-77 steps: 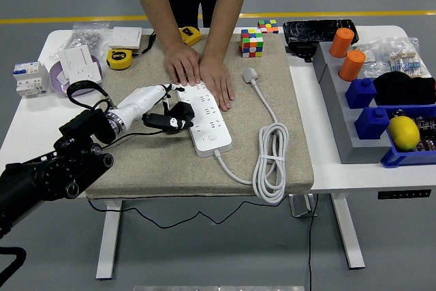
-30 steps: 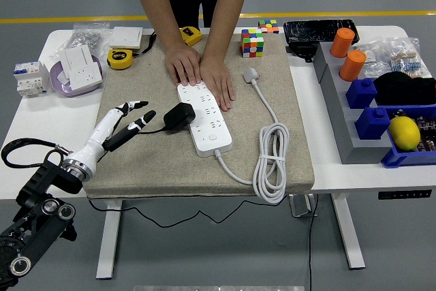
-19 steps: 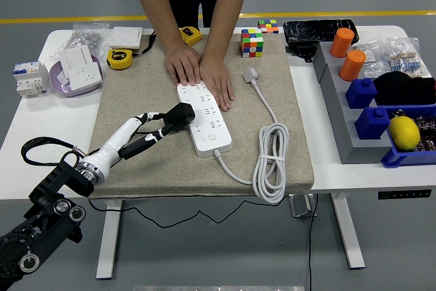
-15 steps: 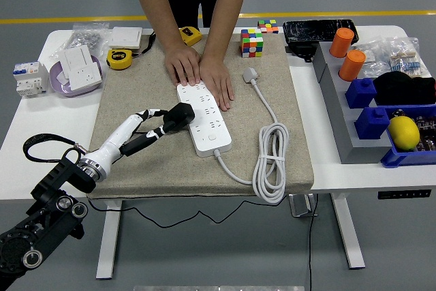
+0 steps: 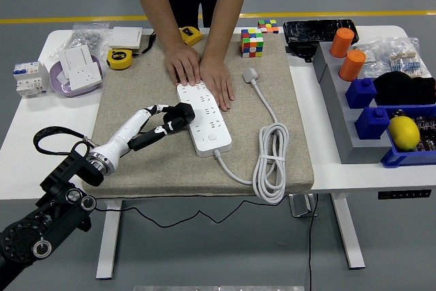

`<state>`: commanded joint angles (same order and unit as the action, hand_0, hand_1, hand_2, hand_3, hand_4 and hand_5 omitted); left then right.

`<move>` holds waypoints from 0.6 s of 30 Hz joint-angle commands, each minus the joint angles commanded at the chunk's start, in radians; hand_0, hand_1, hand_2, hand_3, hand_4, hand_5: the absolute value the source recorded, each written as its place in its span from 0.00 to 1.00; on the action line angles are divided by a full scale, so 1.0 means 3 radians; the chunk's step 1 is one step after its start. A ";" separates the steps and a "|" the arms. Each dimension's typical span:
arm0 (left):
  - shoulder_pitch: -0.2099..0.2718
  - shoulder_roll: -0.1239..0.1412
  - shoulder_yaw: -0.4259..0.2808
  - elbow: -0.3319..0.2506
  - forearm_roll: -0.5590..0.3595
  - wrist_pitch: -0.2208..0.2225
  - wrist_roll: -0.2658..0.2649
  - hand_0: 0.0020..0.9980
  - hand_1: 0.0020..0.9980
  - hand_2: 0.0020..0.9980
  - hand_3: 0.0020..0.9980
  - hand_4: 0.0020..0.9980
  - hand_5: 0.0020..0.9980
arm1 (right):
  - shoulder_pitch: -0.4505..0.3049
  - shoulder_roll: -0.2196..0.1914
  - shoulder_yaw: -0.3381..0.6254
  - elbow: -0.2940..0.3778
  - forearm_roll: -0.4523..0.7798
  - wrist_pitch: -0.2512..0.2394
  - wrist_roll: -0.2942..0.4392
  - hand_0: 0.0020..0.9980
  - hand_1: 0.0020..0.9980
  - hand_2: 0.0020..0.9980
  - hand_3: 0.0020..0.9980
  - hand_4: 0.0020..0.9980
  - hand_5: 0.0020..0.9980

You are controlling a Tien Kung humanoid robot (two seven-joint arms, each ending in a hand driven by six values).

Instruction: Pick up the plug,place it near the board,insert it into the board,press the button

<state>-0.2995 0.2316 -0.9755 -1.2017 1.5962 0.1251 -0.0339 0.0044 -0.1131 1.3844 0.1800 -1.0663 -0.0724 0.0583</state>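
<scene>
The white power strip (image 5: 206, 119) lies on the beige mat (image 5: 136, 161), running away from me. A person's two hands (image 5: 201, 73) press flat on its far end. The black plug (image 5: 182, 113) rests against the strip's left edge, its thin black cable trailing off to the left. My left hand (image 5: 165, 120) reaches in from the lower left, its white fingers (image 5: 155, 110) over the plug's far side and the dark thumb on the near side, closed on the plug's left end. The right hand does not show.
The strip's white cord (image 5: 271, 161) is coiled at the mat's right, ending in a white plug (image 5: 251, 73). Two yellow tape measures (image 5: 120, 58), sockets and a breaker sit at the far left. A colour cube (image 5: 251, 42) stands behind. Blue bins (image 5: 371, 124) and orange cylinders (image 5: 351, 65) fill the right.
My left hand drew back toward the table's near left, leaving the plug beside the strip, then reached forward again and its fingers closed on the plug. The person's hands stayed put.
</scene>
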 joint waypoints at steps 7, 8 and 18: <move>-0.0036 -0.0009 0.0048 0.0060 -0.0001 0.0011 -0.0001 0.97 0.97 0.90 0.85 1.00 1.00 | -0.0002 0.0001 0.0010 0.0000 -0.0013 0.0002 -0.0001 0.96 0.90 0.84 0.87 1.00 0.93; -0.0039 -0.0010 0.0055 0.0063 -0.0001 0.0011 0.0000 0.97 0.97 0.90 0.85 1.00 1.00 | -0.0001 0.0001 0.0009 0.0000 -0.0013 0.0002 0.0000 0.96 0.90 0.84 0.87 1.00 0.93; -0.0070 -0.0007 0.0132 0.0083 -0.0006 0.0023 -0.0004 0.98 0.97 0.90 0.85 1.00 1.00 | -0.0008 -0.0002 0.0008 0.0000 -0.0025 0.0001 -0.0004 0.96 0.90 0.84 0.86 1.00 0.93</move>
<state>-0.3206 0.2294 -0.9358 -1.1769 1.5943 0.1321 -0.0351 0.0021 -0.1136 1.3868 0.1800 -1.0737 -0.0722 0.0570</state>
